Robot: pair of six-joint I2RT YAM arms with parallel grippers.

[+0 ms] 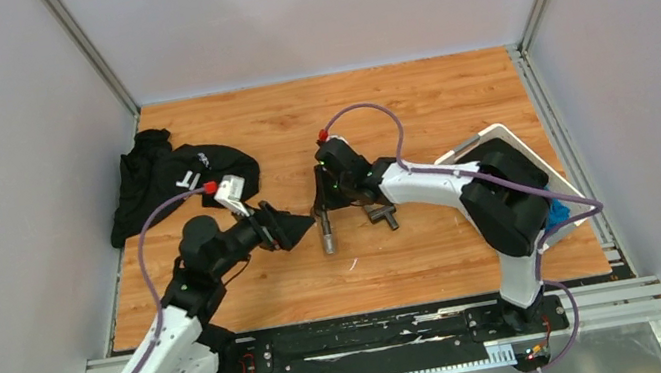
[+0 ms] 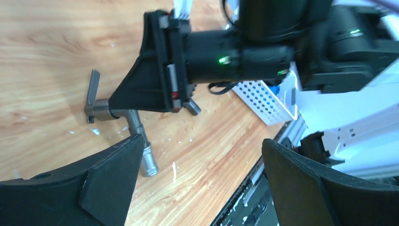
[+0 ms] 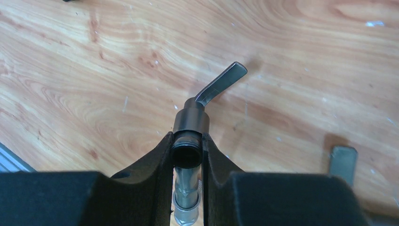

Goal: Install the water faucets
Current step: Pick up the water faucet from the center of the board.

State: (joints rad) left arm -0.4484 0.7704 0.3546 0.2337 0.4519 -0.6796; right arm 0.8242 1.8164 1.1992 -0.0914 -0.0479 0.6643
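Observation:
One dark-grey water faucet (image 3: pixel 190 120) is clamped by its round body between the fingers of my right gripper (image 3: pixel 187 139). Its thin lever handle (image 3: pixel 221 84) points away, and its spout (image 1: pixel 327 238) reaches toward the table's near edge. The left wrist view shows the same faucet (image 2: pixel 101 110) low over the wood, held by the right gripper (image 2: pixel 141 92). A second small faucet piece (image 1: pixel 382 215) lies on the table just right of it. My left gripper (image 2: pixel 203 141) stands open just left of the spout, holding nothing.
A black cloth garment (image 1: pixel 168 178) lies at the back left of the wooden table (image 1: pixel 433 98). A white perforated basket (image 1: pixel 501 140) sits at the right edge under the right arm, with something blue (image 1: pixel 555 212) inside it. A black rail (image 1: pixel 371 334) runs along the near edge.

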